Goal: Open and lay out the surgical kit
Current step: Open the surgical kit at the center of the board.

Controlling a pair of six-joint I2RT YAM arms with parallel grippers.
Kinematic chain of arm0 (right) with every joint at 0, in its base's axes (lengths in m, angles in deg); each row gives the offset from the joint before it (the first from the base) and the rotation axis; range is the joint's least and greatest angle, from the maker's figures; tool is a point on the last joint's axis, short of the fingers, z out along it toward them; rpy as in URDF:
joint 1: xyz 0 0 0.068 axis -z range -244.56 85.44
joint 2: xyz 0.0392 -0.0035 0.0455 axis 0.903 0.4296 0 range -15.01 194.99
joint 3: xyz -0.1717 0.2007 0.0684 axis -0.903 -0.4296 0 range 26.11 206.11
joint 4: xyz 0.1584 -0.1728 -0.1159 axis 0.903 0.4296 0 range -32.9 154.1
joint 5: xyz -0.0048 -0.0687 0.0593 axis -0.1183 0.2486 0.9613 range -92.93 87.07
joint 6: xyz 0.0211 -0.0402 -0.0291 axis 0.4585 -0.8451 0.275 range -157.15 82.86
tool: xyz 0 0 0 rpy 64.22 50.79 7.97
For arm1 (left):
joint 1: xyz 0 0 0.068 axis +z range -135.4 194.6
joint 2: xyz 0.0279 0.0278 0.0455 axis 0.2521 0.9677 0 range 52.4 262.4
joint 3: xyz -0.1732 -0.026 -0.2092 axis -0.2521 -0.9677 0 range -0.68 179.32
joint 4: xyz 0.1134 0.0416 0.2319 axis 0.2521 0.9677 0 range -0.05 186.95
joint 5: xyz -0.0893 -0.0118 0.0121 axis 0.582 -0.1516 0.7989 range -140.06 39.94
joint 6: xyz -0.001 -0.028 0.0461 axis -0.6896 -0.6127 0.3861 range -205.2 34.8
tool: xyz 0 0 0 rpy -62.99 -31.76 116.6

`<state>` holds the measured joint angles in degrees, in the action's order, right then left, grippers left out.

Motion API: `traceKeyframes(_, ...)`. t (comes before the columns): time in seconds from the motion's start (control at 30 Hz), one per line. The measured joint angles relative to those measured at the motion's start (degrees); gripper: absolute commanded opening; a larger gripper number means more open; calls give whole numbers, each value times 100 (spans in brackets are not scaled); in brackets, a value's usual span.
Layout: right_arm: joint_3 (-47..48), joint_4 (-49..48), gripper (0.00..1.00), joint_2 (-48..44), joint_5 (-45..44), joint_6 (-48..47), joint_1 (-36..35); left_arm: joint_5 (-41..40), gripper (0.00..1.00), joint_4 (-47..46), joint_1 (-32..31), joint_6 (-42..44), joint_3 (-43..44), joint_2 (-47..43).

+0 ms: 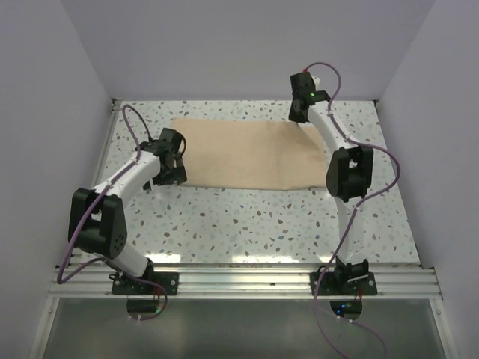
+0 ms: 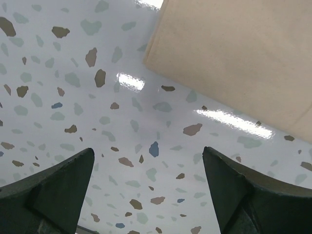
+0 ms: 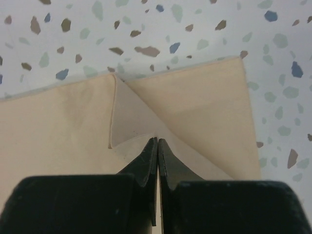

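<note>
The beige cloth wrap [image 1: 247,153] lies flat and folded at the back middle of the speckled table. My right gripper [image 1: 303,118] is at its far right corner; in the right wrist view the jaws [image 3: 158,140] are shut on a pinched fold of the cloth [image 3: 58,126], with a small flap [image 3: 127,122] turned up beside them. My left gripper [image 1: 171,163] is open and empty just off the cloth's left edge, over bare table [image 2: 147,151], with the cloth's corner [image 2: 234,53] ahead of it. The steel tray and instruments are hidden.
White walls close in the table on the left, back and right. The arm bases sit on a metal rail [image 1: 239,280] at the near edge. Bare speckled tabletop [image 1: 254,221] lies in front of the cloth.
</note>
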<state>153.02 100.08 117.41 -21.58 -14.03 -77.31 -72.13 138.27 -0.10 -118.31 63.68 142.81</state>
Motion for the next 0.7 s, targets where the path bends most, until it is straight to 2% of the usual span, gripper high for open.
traceKeyframes(0.13,-494,2,0,-195,179,70,-245,-2,97,42,0,83,203,-92)
traceKeyframes(0.37,-2079,-118,0,-979,588,203,-361,-72,100,348,0,245,726,-214)
traceKeyframes(0.57,-3982,-203,0,-2787,999,450,-1038,-74,99,579,0,293,2511,232)
traceKeyframes(0.7,-5381,-146,0,-4625,1364,706,-1521,-61,99,651,0,291,3703,734)
